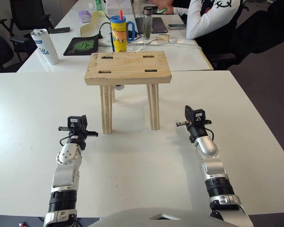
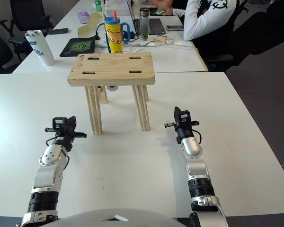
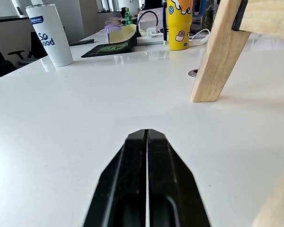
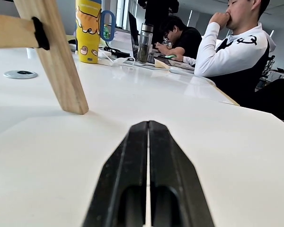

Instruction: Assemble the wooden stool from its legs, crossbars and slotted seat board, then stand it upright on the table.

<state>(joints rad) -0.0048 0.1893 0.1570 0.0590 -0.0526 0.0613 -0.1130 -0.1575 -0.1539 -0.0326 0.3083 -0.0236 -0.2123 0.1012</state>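
- Wooden stool [image 1: 128, 71]: assembled and standing upright on the white table [image 1: 132, 165], seat board on top, feet flat on the surface.
- Seat board [image 1: 128, 65]: pale raw wood, rectangular and thick-edged, with four dark rectangular slots, two toward its back edge and two toward its front.
- Front legs: left one [image 1: 106, 109] and right one [image 1: 153, 107] are straight and pale. Each reads as two strips set side by side. The rear legs are mostly hidden behind them.
- Crossbar [image 4: 9, 30]: a horizontal bar meets a stool leg high up, with a dark band [image 4: 39, 33] at the joint.
- Left gripper [image 3: 146, 136]: in front of the stool and a little outside its left front leg, apart from it. Fingers pressed together with nothing between them, held low over the table.
- Right gripper [image 4: 148, 126]: in front of the stool and outside its right front leg, apart from it. Fingers likewise closed flat against each other, pinching nothing.
- Small round metal disc [image 1: 118, 87]: set in the tabletop beneath the stool, between the rear legs.
- Yellow tumbler [image 1: 118, 33]: blue handle, red straw, behind the stool on the next table.
- Black mat [image 1: 83, 45]: green mark on it, behind the stool and to its left, just beside the tumbler.
- White cup [image 1: 46, 46]: farther left of the stool than the mat.
- Clear bottle [image 1: 147, 21]: behind the stool, to the right of the tumbler.
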